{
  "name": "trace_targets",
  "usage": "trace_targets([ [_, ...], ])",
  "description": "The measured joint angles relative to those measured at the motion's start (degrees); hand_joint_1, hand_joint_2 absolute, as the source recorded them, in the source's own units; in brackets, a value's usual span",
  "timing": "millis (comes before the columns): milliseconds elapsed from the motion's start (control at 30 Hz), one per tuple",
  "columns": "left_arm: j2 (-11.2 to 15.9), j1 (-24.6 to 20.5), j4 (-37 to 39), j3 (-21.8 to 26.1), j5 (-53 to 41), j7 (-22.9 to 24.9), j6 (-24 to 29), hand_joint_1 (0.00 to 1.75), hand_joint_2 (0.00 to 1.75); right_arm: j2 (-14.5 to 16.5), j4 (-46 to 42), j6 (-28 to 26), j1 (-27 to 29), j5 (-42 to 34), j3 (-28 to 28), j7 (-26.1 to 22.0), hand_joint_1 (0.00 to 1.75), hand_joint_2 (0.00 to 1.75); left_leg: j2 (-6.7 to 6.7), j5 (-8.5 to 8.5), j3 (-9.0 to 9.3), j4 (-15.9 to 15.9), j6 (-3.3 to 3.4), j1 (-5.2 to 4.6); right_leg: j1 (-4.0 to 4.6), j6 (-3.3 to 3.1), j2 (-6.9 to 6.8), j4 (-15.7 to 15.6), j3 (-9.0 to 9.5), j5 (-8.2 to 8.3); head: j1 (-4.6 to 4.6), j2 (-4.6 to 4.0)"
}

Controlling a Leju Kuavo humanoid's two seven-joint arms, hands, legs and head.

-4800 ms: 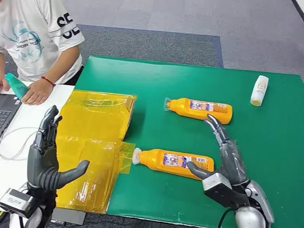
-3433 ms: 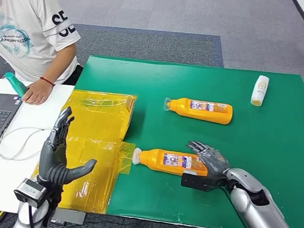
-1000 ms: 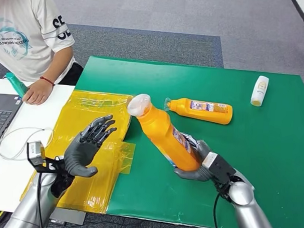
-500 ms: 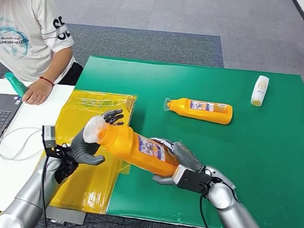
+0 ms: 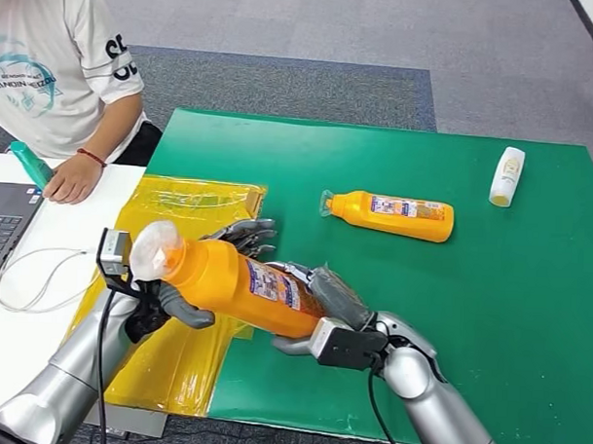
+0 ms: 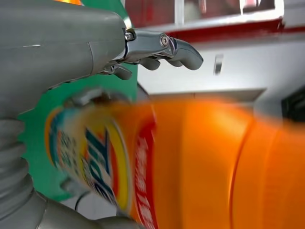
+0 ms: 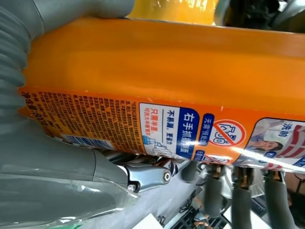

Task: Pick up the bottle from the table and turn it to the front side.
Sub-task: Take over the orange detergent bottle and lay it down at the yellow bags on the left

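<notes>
An orange bottle (image 5: 232, 278) with a white cap (image 5: 154, 246) hangs lying on its side above the yellow bag, cap pointing left. My right hand (image 5: 334, 306) grips its base end, and the printed back label (image 7: 172, 129) faces that wrist's camera. My left hand (image 5: 175, 305) cups the neck end. Its fingers (image 5: 245, 234) reach out straight behind the body and the thumb lies under it. In the left wrist view those fingers (image 6: 158, 45) stand off from the blurred bottle (image 6: 201, 162), not closed on it.
A second orange bottle (image 5: 389, 214) lies on the green mat (image 5: 459, 315), and a small white bottle (image 5: 506, 176) sits at the far right. A yellow plastic bag (image 5: 176, 203) covers the mat's left edge. A person (image 5: 56, 67) sits at the white table with a laptop (image 5: 3, 222).
My right hand carried the bottle further left. The left hand slid along it, so its fingers now lie behind the body and its thumb beneath.
</notes>
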Motion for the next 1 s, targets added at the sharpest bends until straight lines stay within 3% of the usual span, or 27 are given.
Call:
trace_targets([
  [400, 2.4, -2.3, 0.6, -6.2, -3.0, -3.5, 1.1, 0.0, 1.75, 1.2, 2.6, -1.4, -0.9, -0.3, 0.9, 1.1, 1.75, 1.75, 0.0, 0.0, -0.01, 0.0, 0.0, 0.0, 0.02, -0.01, 0.0, 0.0, 0.0, -0.01, -0.01, 0.01],
  [800, 3.0, -1.6, 1.5, -7.5, -6.0, 0.6, 12.9, 0.0, 1.75, 1.8, 3.4, -10.4, 0.1, 11.1, 1.0, 5.5, 1.75, 1.75, 0.0, -0.01, -0.02, 0.0, -0.01, 0.0, 0.01, -0.01, 0.0, 0.0, -0.03, -0.01, -0.01, 0.0],
  [1000, 2.6, 0.8, 0.7, -7.1, -7.5, 2.1, 17.7, 0.0, 1.75, 2.4, 3.3, -11.2, 1.8, 14.4, -0.2, 7.5, 1.75, 1.75, 0.0, -0.01, -0.06, 0.0, -0.01, 0.0, 0.01, -0.02, 0.0, 0.0, -0.07, -0.02, -0.01, 0.0],
])
